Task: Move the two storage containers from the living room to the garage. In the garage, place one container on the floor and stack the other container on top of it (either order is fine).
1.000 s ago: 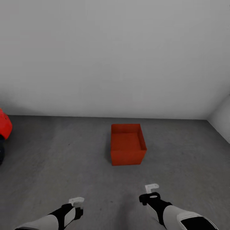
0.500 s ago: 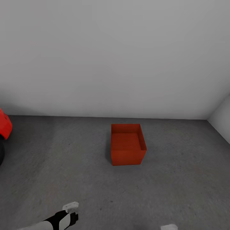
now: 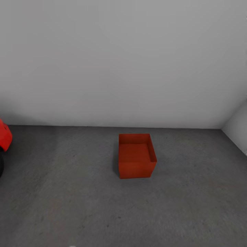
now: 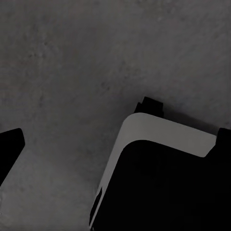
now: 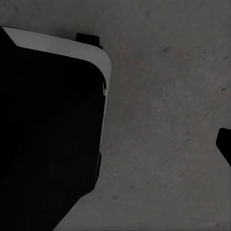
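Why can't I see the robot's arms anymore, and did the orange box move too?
No, the storage container sits at the same spot on the floor, just before the wall. The arms pulled back below the head view.

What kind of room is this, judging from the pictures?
Probably a garage: a dark grey concrete floor, bare white-grey walls, and one red-orange storage container standing on the floor.

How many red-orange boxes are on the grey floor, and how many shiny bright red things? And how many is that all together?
Red-orange storage container, open on top, on the concrete floor: 1
Shiny bright red object at the left edge of the head view, cut off by the picture: 1
Total: 2
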`<state>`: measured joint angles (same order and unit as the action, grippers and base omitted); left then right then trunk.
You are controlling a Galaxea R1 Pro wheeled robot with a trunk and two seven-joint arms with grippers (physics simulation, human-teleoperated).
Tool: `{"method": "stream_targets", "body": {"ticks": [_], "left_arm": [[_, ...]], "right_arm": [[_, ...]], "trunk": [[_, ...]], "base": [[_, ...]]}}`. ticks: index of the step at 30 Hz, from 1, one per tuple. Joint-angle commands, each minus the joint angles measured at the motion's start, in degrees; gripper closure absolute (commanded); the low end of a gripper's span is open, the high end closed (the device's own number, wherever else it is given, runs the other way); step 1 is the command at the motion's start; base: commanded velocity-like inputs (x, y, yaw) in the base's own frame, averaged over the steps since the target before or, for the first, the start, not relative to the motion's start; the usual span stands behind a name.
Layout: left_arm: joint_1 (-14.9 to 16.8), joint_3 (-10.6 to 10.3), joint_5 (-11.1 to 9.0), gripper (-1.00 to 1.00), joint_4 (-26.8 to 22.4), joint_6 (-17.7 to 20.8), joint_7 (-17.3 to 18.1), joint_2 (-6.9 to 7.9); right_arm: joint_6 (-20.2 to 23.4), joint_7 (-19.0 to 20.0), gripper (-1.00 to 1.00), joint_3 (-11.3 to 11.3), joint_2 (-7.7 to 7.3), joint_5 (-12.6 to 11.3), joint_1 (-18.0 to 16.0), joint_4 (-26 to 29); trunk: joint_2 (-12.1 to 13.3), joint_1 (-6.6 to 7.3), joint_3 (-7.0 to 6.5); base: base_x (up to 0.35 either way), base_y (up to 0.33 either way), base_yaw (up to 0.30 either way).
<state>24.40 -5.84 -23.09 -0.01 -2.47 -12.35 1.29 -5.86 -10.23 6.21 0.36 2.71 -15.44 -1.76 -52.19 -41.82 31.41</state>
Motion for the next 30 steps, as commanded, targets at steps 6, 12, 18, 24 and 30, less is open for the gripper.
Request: {"method": "stream_targets", "body": {"ticks": [6, 12, 18, 24, 30], "left_arm": [[-0.19, -0.6, 0.03, -1.0, -0.34, -0.79, 0.09, -0.01], [-0.22, -0.72, -0.15, -1.0, -0.15, -0.76, 0.13, 0.02], [-0.23, -0.72, 0.05, -1.0, -0.3, -1.0, 0.14, 0.0], [-0.21, -0.72, -0.16, -1.0, -0.12, -0.96, 0.14, 0.02], [-0.22, -0.72, -0.13, -1.0, -0.11, -0.97, 0.14, 0.01]], "right_arm": [[-0.6, 1.83, -1.0, 0.29, 0.02, 0.2, 0.25, -0.22], [-0.64, 4.7, -1.0, 0.29, -0.19, 0.16, 0.31, -0.24], [-0.72, 6.44, -1.0, 0.29, -0.34, -0.46, 0.32, -0.24], [-0.73, 6.66, -1.0, 0.29, -0.24, -0.58, 0.32, -0.25], [-0.68, 6.92, -1.0, 0.29, -0.17, -0.38, 0.32, -0.26]], "trunk": [[-0.03, 0.0, -0.47], [-0.03, 0.0, -1.02], [-0.03, 0.0, -1.58], [-0.03, 0.0, -2.14], [-0.03, 0.0, -2.7]], "base": [[0.0, 0.0, -0.045], [0.0, 0.0, -0.007], [0.0, 0.0, -0.001], [0.0, 0.0, 0.0], [0.0, 0.0, 0.0]]}}
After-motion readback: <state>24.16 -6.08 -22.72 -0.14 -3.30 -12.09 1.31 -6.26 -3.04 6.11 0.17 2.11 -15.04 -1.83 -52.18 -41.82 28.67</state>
